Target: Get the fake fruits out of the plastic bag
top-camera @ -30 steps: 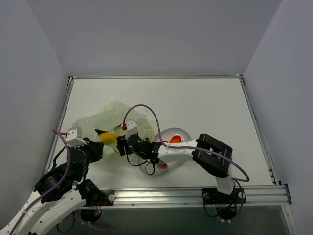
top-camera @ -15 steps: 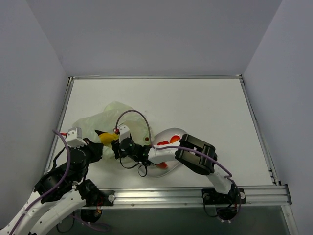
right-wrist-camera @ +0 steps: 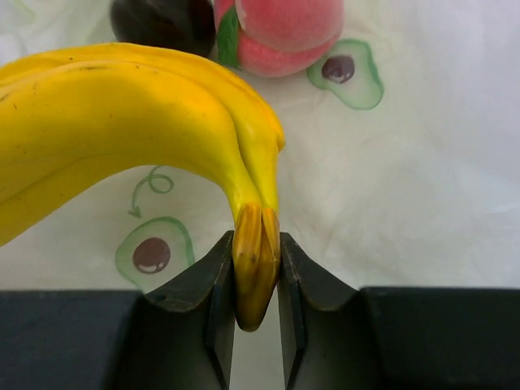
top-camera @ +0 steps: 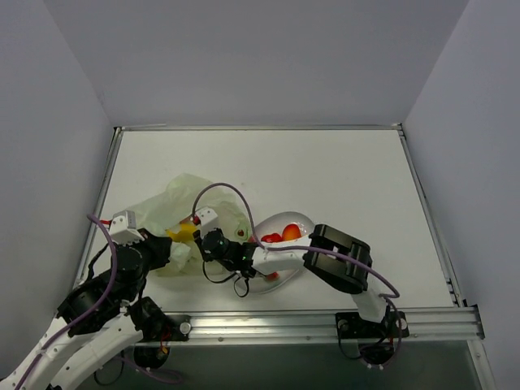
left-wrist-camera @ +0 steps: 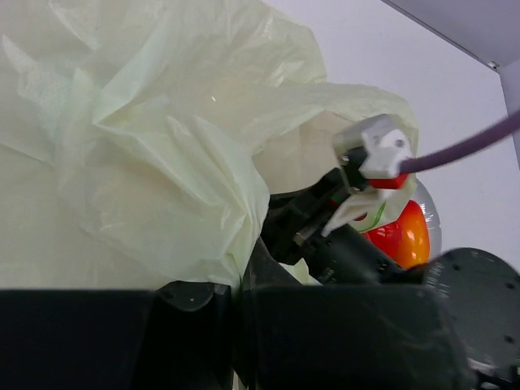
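The right claw (right-wrist-camera: 256, 268) is closed tight on the stem end of the yellow banana (right-wrist-camera: 122, 114). Its two fingers press the stem from either side, and the fruit's body arches away up and to the left. The left claw (left-wrist-camera: 237, 296) has its fingers drawn nearly together at the near edge of the plastic bag (left-wrist-camera: 122, 162), apparently pinching a fold of it; the film hides the contact itself.

The bag lies crumpled on the left part of the bench (top-camera: 341, 171). The banana sits at the middle of the bag, between the two claws; the white oval plate (top-camera: 302, 218) lies just beside the bag.

Step in hand, as judged: extraction of the banana, with the left arm anchoring the bag. The next move calls for drawing the banana clear of the film and across to the plate without dragging the bag along.

Count — one bag, one plate, one banana.
- **On the avocado-printed film, beyond the banana in the right wrist view:** one pink fruit (right-wrist-camera: 280, 24) and one dark purple fruit (right-wrist-camera: 162, 20), touching.
- **On the plate:** one orange fruit (top-camera: 291, 232) and red pieces (top-camera: 271, 238), number unclear.
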`<act>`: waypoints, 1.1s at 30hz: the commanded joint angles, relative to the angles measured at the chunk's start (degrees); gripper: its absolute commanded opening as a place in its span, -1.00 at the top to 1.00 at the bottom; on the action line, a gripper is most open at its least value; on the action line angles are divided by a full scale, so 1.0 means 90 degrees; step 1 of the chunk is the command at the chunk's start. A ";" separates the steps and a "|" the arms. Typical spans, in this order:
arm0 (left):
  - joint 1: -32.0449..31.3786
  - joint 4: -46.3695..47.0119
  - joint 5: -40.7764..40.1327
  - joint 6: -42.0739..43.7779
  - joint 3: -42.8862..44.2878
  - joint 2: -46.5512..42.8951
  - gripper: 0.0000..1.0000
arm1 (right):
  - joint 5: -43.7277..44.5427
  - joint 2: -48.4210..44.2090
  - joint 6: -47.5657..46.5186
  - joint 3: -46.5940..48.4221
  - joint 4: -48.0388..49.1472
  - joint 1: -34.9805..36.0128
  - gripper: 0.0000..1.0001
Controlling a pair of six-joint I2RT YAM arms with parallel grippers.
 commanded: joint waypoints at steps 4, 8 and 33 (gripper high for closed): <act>0.0042 0.0108 -0.0066 0.0017 0.0095 0.0080 0.95 | 0.0589 -0.1672 -0.0236 -0.0396 -0.0301 0.0077 0.88; 0.0042 0.0196 -0.0046 0.0007 0.0066 0.0129 0.95 | 0.0551 -0.2169 -0.0197 -0.0660 -0.0458 0.0096 0.91; 0.0052 0.0801 -0.0037 0.0359 0.0271 0.0558 0.95 | 0.3901 -0.5662 0.0339 -0.2269 -0.2977 0.0361 1.00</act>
